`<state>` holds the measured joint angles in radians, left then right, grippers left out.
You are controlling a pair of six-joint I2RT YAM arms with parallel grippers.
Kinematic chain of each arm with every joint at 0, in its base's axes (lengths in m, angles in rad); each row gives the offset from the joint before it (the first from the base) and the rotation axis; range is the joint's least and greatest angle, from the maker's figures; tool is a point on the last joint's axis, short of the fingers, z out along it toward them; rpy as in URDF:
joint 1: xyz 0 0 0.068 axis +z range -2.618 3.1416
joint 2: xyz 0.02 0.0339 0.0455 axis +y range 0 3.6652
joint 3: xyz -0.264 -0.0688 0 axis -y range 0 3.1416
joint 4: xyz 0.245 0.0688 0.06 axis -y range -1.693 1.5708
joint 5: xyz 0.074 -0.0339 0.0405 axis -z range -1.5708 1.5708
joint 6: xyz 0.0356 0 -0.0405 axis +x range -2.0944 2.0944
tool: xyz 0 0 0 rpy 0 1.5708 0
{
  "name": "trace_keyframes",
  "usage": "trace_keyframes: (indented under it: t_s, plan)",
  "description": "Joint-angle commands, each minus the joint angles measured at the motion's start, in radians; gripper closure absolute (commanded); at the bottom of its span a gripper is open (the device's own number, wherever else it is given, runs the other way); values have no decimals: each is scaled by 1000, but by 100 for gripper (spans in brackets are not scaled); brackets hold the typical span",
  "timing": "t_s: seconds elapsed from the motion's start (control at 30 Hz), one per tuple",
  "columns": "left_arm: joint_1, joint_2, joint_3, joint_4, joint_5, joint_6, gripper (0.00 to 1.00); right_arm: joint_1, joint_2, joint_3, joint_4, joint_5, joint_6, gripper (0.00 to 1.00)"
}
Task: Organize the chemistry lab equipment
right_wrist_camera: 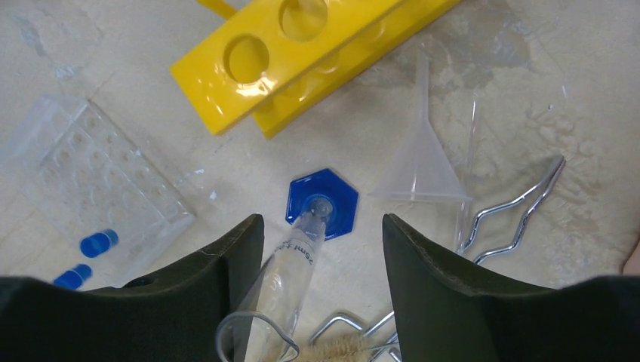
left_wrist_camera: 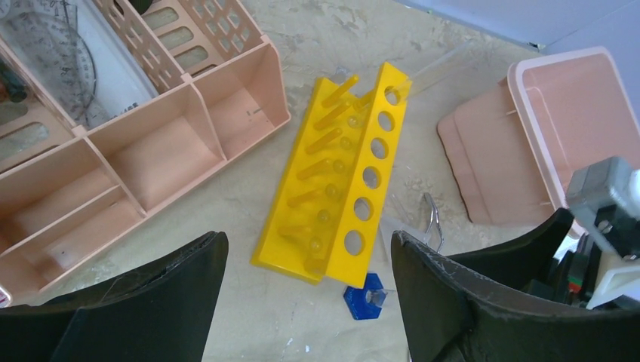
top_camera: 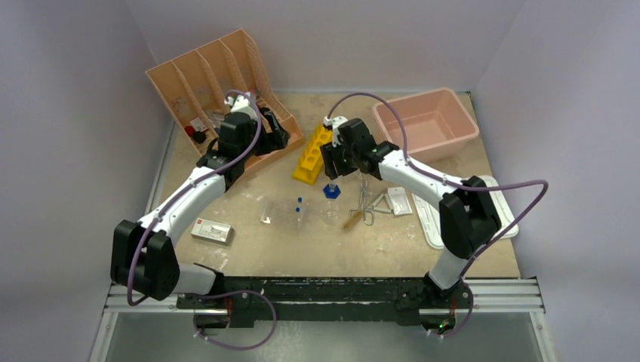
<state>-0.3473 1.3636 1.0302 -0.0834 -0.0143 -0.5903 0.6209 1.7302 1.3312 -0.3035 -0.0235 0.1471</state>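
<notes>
Above the upright blue-based cylinder (right_wrist_camera: 298, 264) the right gripper (right_wrist_camera: 320, 230) hangs spread, seemingly to straddle it; the left gripper (left_wrist_camera: 307, 241) gapes empty.

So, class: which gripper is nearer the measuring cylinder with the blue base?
Right. The right gripper hangs open just above the measuring cylinder; the left gripper is beyond the yellow rack, by the peach organizer.

Most of the tan-bristled brush (right_wrist_camera: 343, 351) beyond the right wrist view's bottom edge.
</notes>
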Motion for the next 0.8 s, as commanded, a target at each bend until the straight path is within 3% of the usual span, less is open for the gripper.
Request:
trace_keyframes:
  t_s: [0.0,0.2,0.5,0.77]
  plan:
    - [5,3,29,68,31,-13,22,0,-109,-164,283,-33,-49,40]
    - [5,-1,30,66,40,-10,22,9,-176,-357,564,-60,-84,47]
    - [5,-4,35,49,58,12,23,21,-118,-438,748,-76,-130,59]
    - [5,-27,32,39,81,38,23,31,-149,-401,664,-19,-73,80]
